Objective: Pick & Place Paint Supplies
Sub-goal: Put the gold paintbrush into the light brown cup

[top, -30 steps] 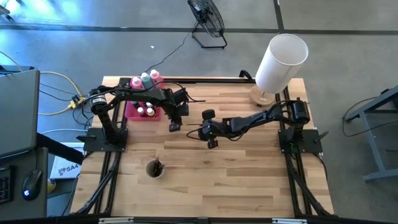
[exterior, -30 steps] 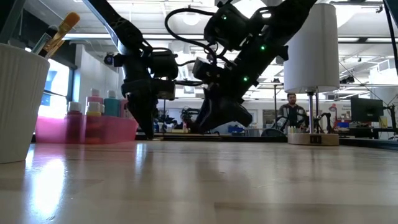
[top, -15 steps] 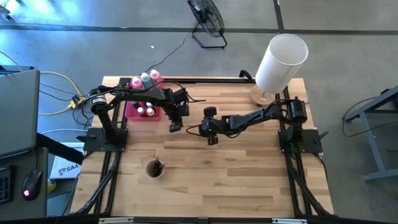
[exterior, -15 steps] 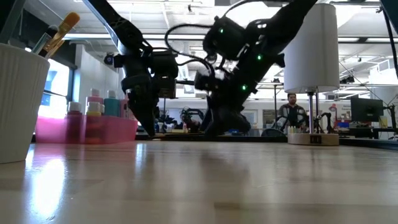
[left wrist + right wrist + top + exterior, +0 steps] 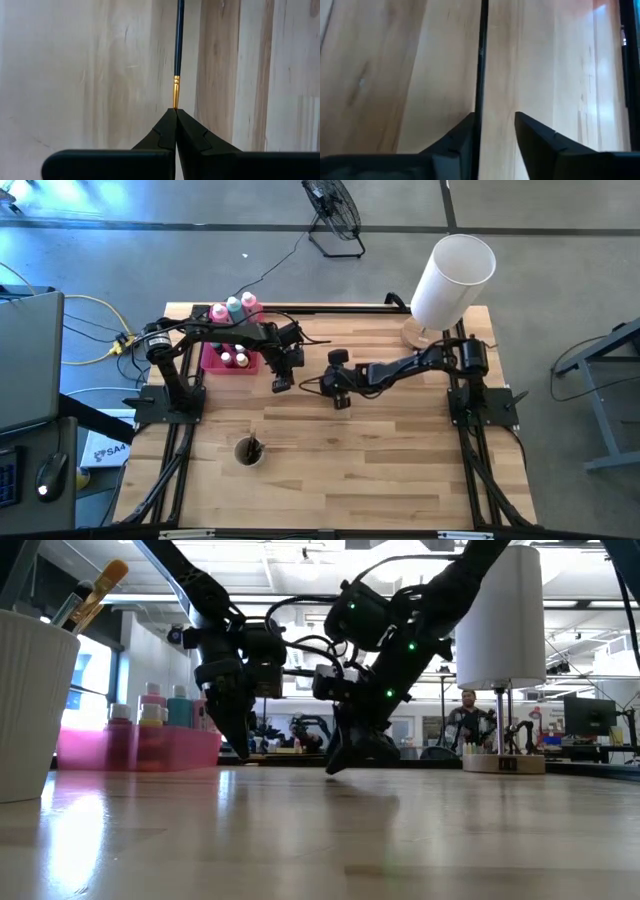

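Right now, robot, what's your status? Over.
Left gripper shut on thin dark-handled brush, low over wooden table. Right gripper open around the brush. Nothing blocking.

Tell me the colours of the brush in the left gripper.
The brush has a dark blue handle and a gold metal band, pinched in the left gripper. Left wrist view shows it best.

The only readable text is "SA", on a white box [image 5: 103,450] lying on the floor beside the table.

Thin blue-handled brush [image 5: 177,45]: bristle end hidden between closed left gripper [image 5: 175,111] fingertips, handle cut off at 12 o'clock. Thin dark rod [image 5: 481,55]: identity indeterminate, blurred.
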Controlling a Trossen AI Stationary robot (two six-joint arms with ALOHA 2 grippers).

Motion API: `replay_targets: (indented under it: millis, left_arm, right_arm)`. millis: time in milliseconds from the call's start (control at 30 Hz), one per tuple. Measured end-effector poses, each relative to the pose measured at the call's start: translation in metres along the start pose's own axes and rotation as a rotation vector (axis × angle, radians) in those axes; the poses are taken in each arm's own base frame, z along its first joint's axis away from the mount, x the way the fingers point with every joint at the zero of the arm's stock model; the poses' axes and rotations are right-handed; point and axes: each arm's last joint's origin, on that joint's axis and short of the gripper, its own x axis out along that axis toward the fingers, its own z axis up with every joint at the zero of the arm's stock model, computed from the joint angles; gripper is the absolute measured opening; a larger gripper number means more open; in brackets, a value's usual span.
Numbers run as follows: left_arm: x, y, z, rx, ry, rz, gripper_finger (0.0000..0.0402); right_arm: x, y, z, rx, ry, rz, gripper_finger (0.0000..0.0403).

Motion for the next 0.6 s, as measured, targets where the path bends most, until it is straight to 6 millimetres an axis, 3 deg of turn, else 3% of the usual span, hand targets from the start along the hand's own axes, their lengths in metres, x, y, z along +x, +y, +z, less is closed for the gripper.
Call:
replay_targets:
  millis: [400, 600]
  left_arm:
    - [0.0, -0.0005, 0.0002, 0.001, -0.005, -0.018, 0.0]
    - [0.0, -0.0005, 0.0002, 0.003, -0.005, -0.018, 0.0]
  right_arm:
    - [0.0022, -0.0018, -0.0016, 0.009, -0.019, 0.056, 0.0011]
    - [0.002, -0.0011, -0.0013, 0.008, -0.023, 0.064, 0.0003]
